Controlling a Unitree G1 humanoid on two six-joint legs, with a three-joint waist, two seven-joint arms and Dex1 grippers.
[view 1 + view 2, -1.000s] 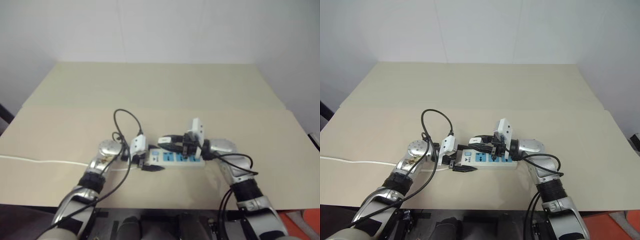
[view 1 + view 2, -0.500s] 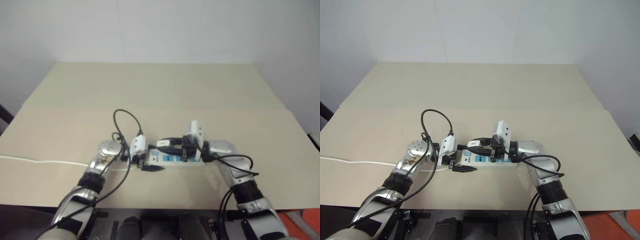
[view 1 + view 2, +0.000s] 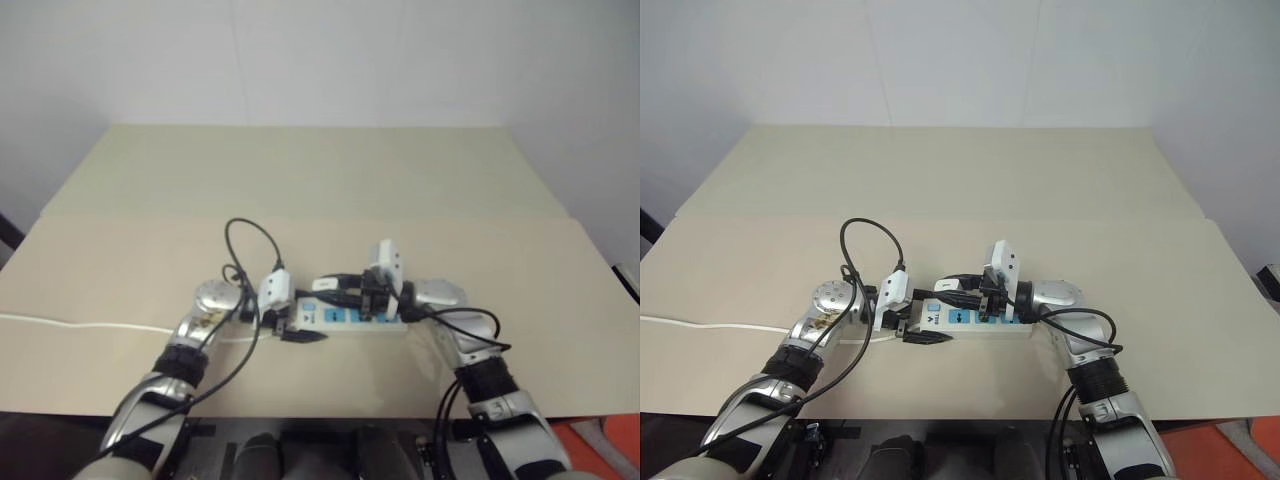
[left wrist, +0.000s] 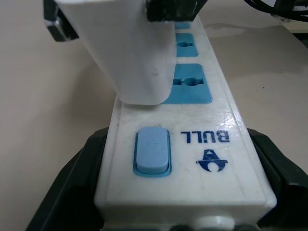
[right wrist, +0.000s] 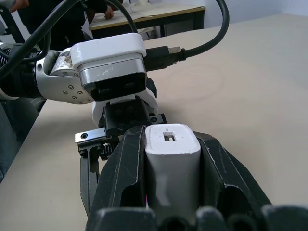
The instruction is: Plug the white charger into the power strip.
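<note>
The power strip point(image 3: 352, 318) lies flat on the table, and my left gripper point(image 3: 300, 331) is shut on its switch end. In the left wrist view its black fingers point(image 4: 72, 192) clamp both sides of the strip point(image 4: 211, 120) beside the blue switch. My right gripper point(image 5: 171, 137) is shut on the white charger point(image 5: 172, 159), held level and pointing toward the left arm. In the left wrist view the charger point(image 4: 130, 57) hangs over the blue socket panel nearest the switch. Whether it touches the strip I cannot tell.
The strip's thin white cord point(image 3: 80, 323) runs left across the beige table point(image 3: 300, 180) to its edge. A black cable loop point(image 3: 250, 240) arches above the left wrist. In the right wrist view the left arm's camera housing point(image 5: 110, 67) sits straight ahead.
</note>
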